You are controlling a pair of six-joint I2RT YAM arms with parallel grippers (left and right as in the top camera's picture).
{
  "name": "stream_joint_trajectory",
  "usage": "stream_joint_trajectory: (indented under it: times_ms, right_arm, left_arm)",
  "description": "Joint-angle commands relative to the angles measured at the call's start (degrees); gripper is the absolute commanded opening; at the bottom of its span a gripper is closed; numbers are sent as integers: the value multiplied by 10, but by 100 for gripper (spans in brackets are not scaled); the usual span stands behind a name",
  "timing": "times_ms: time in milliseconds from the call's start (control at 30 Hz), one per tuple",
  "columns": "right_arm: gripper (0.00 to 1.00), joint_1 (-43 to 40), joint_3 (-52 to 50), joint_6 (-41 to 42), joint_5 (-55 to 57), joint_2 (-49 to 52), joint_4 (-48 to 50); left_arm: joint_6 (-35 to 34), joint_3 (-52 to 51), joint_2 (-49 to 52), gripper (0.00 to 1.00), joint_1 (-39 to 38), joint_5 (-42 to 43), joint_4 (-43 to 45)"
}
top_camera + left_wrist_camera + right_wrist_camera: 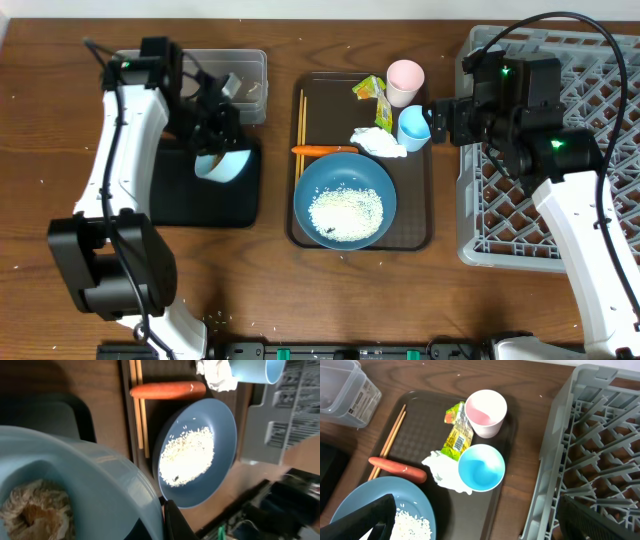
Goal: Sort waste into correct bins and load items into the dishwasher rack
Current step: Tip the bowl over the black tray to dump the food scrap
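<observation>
The left jaws grip the small light-blue bowl (222, 165) holding a brownish food scrap (32, 507), and the right jaws are wide open, empty, the light-blue cup (481, 467) just ahead.

Dark brown serving tray (417, 205) sits mid-table: rectangular, rounded corners, raised rim, long sides running front to back. Up close, its floor shows a fine dotted texture. Under it is the wooden table (330, 300), reddish-brown, grain running left to right. Along the near edge lies a black rail (350, 352) with green fittings.
</observation>
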Motion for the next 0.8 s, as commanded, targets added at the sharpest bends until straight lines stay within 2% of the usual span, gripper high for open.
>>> stream_joint_trajectory:
  times_ms: [0, 233, 400, 767]
  right_arm:
    - [95, 5, 6, 2, 6, 3, -1]
    - [95, 5, 6, 2, 5, 3, -2]
    - [95, 5, 6, 2, 5, 3, -3]
    - [96, 5, 6, 2, 5, 3, -2]
  left_arm:
    - [28, -53, -17, 6, 36, 84, 19]
    - [38, -158, -38, 7, 117, 212, 96]
    - [64, -184, -38, 6, 164, 296, 99]
    - [52, -230, -38, 6, 261, 456, 90]
